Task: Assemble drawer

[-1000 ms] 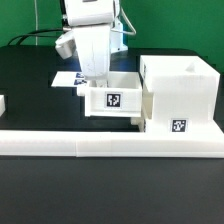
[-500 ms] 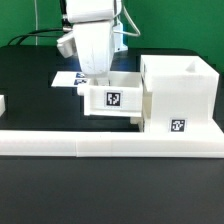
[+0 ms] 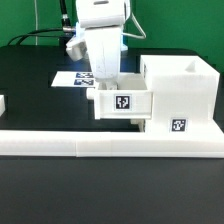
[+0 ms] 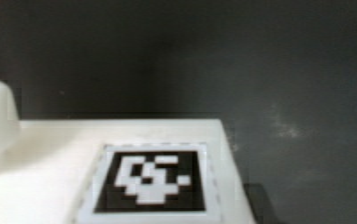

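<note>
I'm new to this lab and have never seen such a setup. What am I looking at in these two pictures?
The white machine is a robot arm ending in two jaws. One picture comes from a camera standing off the arm. The other comes from a camera on its wrist, so close that it shows only a blurred white part bearing a black-and-white tag, and the dark table top beside it. On the black table stands a drawer's large cube-like casing and, close against it on the exterior view's left, a small box with an open top is held up off the table. In front runs a long low rail, and behind lies the flat marker board. The jaws reach down to the small box's rim and grip it.
</note>
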You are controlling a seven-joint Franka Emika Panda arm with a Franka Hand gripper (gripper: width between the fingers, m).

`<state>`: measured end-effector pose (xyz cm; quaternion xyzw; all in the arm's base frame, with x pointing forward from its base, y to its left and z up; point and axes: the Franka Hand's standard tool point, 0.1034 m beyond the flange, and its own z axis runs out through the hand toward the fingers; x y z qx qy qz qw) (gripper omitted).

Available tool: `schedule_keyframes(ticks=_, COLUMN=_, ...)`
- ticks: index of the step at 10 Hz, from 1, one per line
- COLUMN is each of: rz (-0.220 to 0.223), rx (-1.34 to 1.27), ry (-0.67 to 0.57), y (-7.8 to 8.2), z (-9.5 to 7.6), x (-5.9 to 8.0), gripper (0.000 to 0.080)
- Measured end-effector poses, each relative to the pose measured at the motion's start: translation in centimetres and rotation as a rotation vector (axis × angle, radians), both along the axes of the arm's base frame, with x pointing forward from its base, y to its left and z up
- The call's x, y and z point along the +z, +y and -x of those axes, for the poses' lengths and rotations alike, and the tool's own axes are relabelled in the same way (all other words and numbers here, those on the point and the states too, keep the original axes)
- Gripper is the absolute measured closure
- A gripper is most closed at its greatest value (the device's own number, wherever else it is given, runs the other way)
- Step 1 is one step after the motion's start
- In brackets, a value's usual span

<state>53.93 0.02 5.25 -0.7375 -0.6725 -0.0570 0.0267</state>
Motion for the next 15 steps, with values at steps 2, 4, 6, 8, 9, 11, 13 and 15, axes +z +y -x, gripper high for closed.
schedule_keyframes(ticks=2, rz=0.000, rx=-0.001, ry=0.000, y=-0.07, z=-0.01, x=-0.03, gripper=0.0757)
schedule_keyframes(ticks=4, rz=-0.001, rx=-0.007, ry=0.008, y=0.26, z=0.12, x=-0.24, gripper=0.0757)
schedule_keyframes(ticks=6, rz=-0.001, rx=-0.016, ry=0.008, y=0.11, z=0.14, x=-0.25, gripper=0.0757)
schedule_keyframes(ticks=8, rz=-0.001, rx=-0.016, ry=0.008, y=0.09, z=0.14, x=-0.25, gripper=0.0757)
schedule_keyframes(ticks=9, rz=-0.001, rx=-0.017, ry=0.008, y=0.08, z=0.14, x=-0.25, gripper=0.0757)
schedule_keyframes(ticks=11, rz=0.000, rx=-0.016, ry=0.013, y=0.08, z=0.16, x=-0.25, gripper=0.0757)
schedule_keyframes(ticks=13, rz=0.002, rx=-0.010, ry=0.013, y=0.25, z=0.15, x=-0.24, gripper=0.0757)
schedule_keyframes(ticks=15, rz=0.009, rx=-0.022, ry=0.037, y=0.33, z=0.10, x=-0.13, gripper=0.0756)
